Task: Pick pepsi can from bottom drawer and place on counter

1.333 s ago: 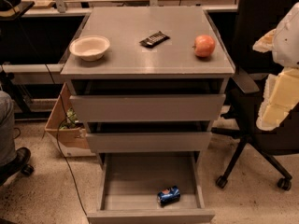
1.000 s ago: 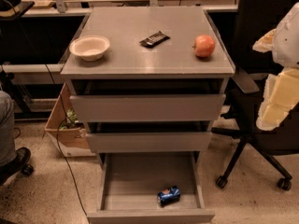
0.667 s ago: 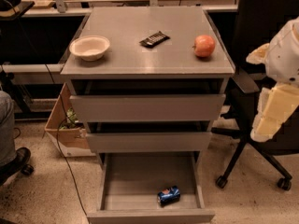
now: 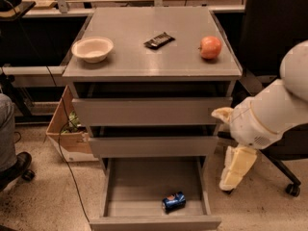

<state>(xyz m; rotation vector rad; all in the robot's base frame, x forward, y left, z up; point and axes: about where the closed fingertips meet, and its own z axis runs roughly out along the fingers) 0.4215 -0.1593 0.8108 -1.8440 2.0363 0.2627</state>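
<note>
The pepsi can (image 4: 173, 201), blue with silver ends, lies on its side near the front right of the bottom drawer (image 4: 154, 222), which is pulled open. The counter (image 4: 144, 61) is the grey metal top of the cabinet. My white arm comes in from the right, and my gripper (image 4: 236, 170) hangs beside the cabinet's right side, level with the middle drawer. It is up and to the right of the can, outside the drawer and apart from the can, and holds nothing.
On the counter stand a white bowl (image 4: 93, 48) at the left, a dark snack bar (image 4: 159, 40) in the middle and a red apple (image 4: 210, 47) at the right. A cardboard box (image 4: 65, 129) sits left of the cabinet. A black office chair (image 4: 284, 172) stands behind my arm.
My arm has swung down and leftward toward the cabinet's right side, bringing the gripper lower, near the middle drawer. The can and the counter items have not moved.
</note>
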